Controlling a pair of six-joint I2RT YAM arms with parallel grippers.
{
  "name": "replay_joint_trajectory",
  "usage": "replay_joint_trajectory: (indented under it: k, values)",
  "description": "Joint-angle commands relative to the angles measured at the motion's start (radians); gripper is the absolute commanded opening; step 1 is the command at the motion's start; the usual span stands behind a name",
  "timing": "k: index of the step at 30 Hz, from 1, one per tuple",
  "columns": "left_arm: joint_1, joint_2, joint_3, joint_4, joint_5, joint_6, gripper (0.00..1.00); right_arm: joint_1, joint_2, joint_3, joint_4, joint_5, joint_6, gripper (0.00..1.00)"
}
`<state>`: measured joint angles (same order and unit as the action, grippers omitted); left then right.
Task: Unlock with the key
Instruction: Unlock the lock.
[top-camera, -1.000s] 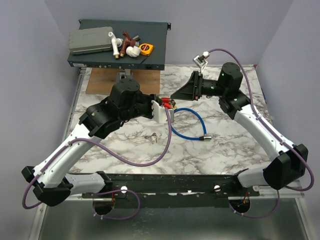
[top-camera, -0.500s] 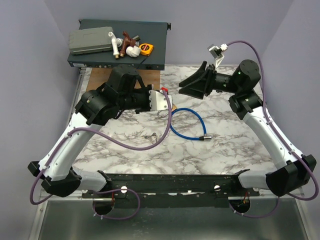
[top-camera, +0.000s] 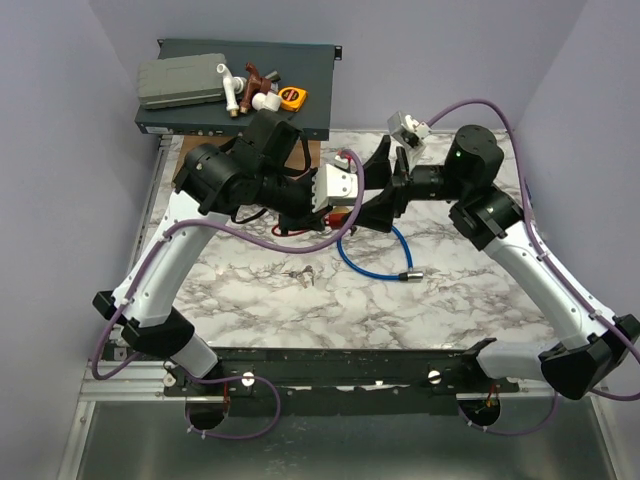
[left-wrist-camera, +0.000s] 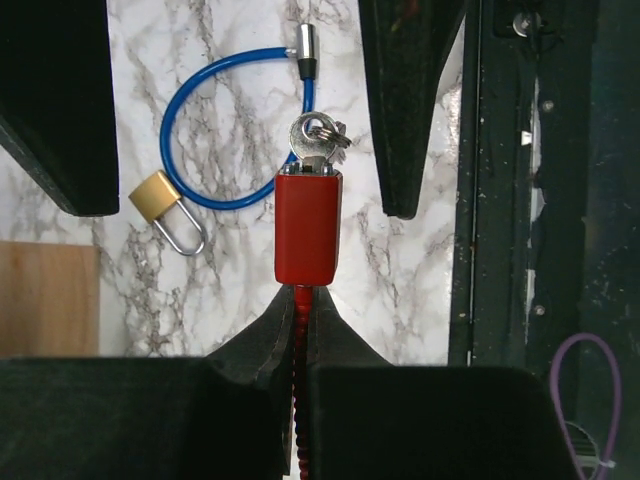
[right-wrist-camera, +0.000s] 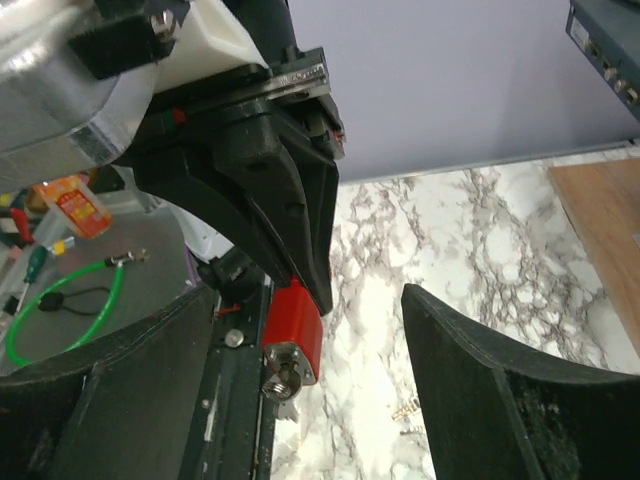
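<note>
While left gripper (left-wrist-camera: 297, 325) clamped the red cord (left-wrist-camera: 297, 420) at lower centre, right gripper (right-wrist-camera: 300, 305) held its jaws apart, flanking the key (left-wrist-camera: 309, 220).

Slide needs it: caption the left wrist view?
Left hand pinches the red cord of a red block tipped with the key, above blue cable and brass padlock.

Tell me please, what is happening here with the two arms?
The left gripper is shut on a red cord and holds the red block at its end above the table, with the key sticking out of the block. The right gripper is open, one finger on either side of that block, not gripping it. The blue cable lock and the brass padlock lie untouched below.
</note>
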<state>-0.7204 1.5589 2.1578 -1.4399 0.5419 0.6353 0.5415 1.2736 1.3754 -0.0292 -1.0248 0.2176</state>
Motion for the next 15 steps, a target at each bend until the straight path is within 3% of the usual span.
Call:
replay_joint_trajectory:
  k: [1,8,15]
  values:
    - [0.009,0.006,0.032,-0.067,0.064,-0.037,0.0,0.02,-0.022,0.022,-0.172,0.06,-0.172,0.78]
    - [0.01,0.048,0.092,-0.113,0.069,-0.042,0.0,0.082,0.004,0.046,-0.31,0.131,-0.303,0.76]
    - [0.012,0.056,0.084,-0.128,0.095,-0.048,0.0,0.122,0.011,0.025,-0.263,0.151,-0.3,0.65]
